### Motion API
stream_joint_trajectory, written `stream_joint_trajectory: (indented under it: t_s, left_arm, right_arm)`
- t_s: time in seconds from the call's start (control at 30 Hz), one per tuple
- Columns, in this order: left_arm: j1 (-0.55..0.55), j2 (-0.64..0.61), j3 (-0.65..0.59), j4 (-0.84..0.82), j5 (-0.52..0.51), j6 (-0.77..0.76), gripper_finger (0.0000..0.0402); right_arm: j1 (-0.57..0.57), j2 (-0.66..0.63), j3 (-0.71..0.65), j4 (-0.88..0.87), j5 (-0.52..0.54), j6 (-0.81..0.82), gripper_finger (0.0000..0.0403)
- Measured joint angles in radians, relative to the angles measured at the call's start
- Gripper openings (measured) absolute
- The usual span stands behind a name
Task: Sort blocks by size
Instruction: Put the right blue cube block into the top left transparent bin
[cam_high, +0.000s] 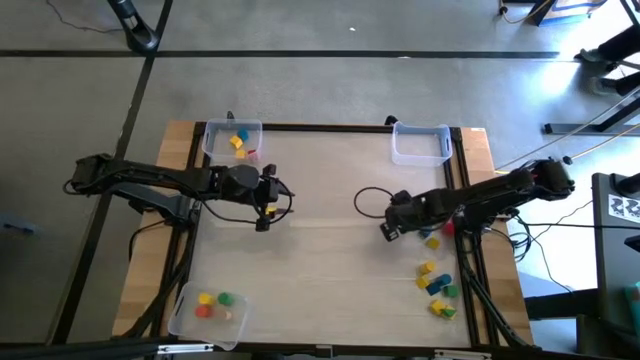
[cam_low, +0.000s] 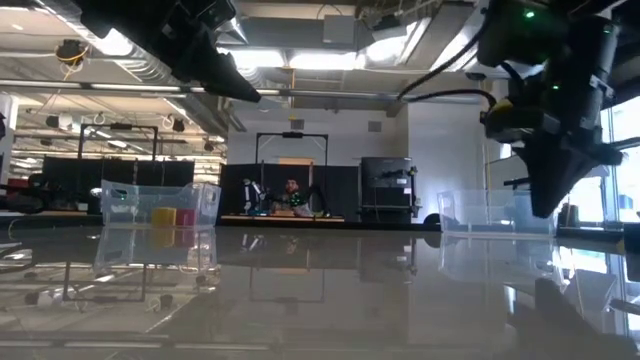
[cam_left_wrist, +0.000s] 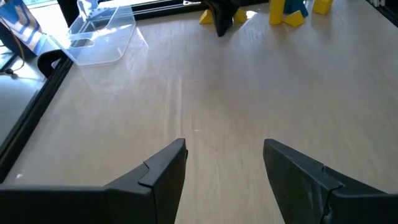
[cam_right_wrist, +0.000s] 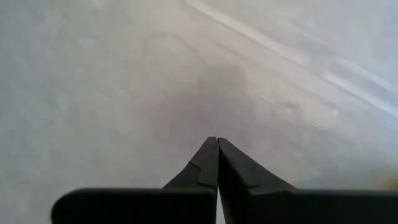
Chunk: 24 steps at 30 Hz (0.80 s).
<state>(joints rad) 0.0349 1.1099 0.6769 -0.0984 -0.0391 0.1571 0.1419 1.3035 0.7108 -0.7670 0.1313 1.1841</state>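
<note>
Wooden little coloured cubes (cam_high: 437, 285) lower right, light, rigid, pinch flat sides | left gripper (cam_left_wrist: 224, 168) fingers apart | right gripper (cam_right_wrist: 217, 163) pinched together, empty

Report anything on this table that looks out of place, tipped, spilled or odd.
Nothing stands out. The three clear trays sit upright at the table's edges, and the loose blocks lie on the tabletop at its right edge, none spilled off. Left end effector is open, right end effector shut on nothing.
</note>
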Motion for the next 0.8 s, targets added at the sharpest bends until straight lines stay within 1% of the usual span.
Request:
stream_joint_trajectory:
  t_s: [0.03, 0.17, 0.27, 0.33, 0.4, 0.5, 0.63, 0.73, 0.8]
  left_arm:
    - [0.0, 0.0, 0.0, -0.001, 0.0, 0.0, 0.02]
    - [0.0, 0.0, 0.0, -0.004, 0.0, -0.002, 0.02]
    - [0.0, 0.0, 0.0, -0.004, 0.0, -0.001, 0.02]
    - [0.0, 0.0, 0.0, -0.004, 0.0, -0.001, 0.02]
    - [0.0, 0.0, 0.0, -0.004, 0.0, 0.0, 0.02]
    - [0.0, 0.0, 0.0, -0.004, 0.0, 0.0, 0.02]
    - [0.0, 0.0, 0.0, -0.003, 0.0, 0.01, 0.02]
    - [0.0, 0.0, 0.0, -0.003, 0.0, 0.013, 0.02]
    - [0.0, 0.0, 0.0, -0.003, 0.0, 0.013, 0.02]
  right_arm:
    - [-0.012, 0.0, 0.015, -0.048, -0.006, -0.011, 0.0007]
    - [-0.057, -0.001, 0.057, -0.244, -0.086, -0.048, 0.0019]
    - [-0.088, -0.001, 0.065, -0.361, -0.17, -0.089, 0.0043]
    - [-0.102, -0.001, 0.065, -0.387, -0.216, -0.115, 0.0071]
    - [-0.106, -0.001, 0.065, -0.383, -0.239, -0.139, 0.0108]
    - [-0.105, 0.002, 0.066, -0.378, -0.244, -0.171, 0.0172]
    - [-0.105, 0.027, 0.06, -0.375, -0.212, -0.16, 0.0248]
    - [-0.105, 0.071, 0.041, -0.362, -0.222, -0.14, 0.0288]
    - [-0.105, 0.108, 0.035, -0.359, -0.229, -0.141, 0.0304]
